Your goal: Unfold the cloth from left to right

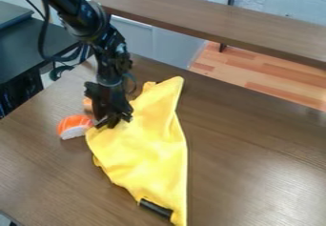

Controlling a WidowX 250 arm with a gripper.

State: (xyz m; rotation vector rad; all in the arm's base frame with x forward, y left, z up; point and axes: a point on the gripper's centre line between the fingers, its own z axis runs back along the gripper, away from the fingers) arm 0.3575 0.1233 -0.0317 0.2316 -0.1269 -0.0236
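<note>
Yellow cloth (143,148) is lying on the brown bench (255,172), around the middle and lower middle of the view. Long axis is running roughly top to bottom, upper end leaning slightly right. Narrow upper end is pointing up at the back of the bench; lower end is tapering to a tip, pointing down at the view's bottom edge. Right side is forming one long edge, bending partway; a blunt corner is poking out left, beside the hand (109,124). Folds are showing on top.

Hand is hanging down from the upper left, its tip sitting at the cloth's left edge. Can't tell if it is spread, pressed together or pinching cloth.

Black cylindrical thing (156,208) is lying at the cloth's lower left edge, near the tip. Orange-and-white piece (75,126) is resting just left of the hand; another orange thing (87,104) is showing partly behind the arm.
</note>
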